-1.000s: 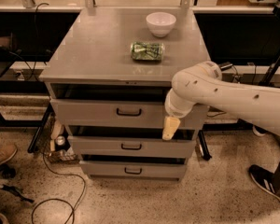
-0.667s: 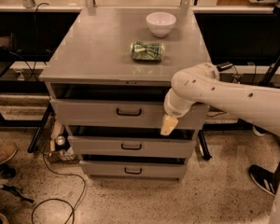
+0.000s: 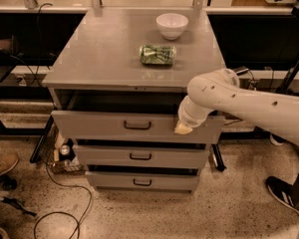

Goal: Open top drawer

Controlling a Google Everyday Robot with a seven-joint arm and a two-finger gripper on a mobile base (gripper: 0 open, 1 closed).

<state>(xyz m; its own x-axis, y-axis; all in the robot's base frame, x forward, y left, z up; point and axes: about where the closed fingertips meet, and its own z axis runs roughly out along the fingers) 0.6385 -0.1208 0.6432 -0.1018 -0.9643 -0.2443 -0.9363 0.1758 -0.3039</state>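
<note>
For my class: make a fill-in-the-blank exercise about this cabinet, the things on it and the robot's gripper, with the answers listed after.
1. The grey metal cabinet has ___ drawers.
2. The wide grey top drawer stands partly ___.
3. The round white bowl stands behind a ___ can.
4. In the picture, the white arm's gripper is in front of the top drawer, ___ of its black bar handle.
Answers: three; open; green; right.

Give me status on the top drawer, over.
Gripper at top drawer front, right of handle. Top drawer partly out. Bowl and green can on cabinet top, not blocking.
</note>
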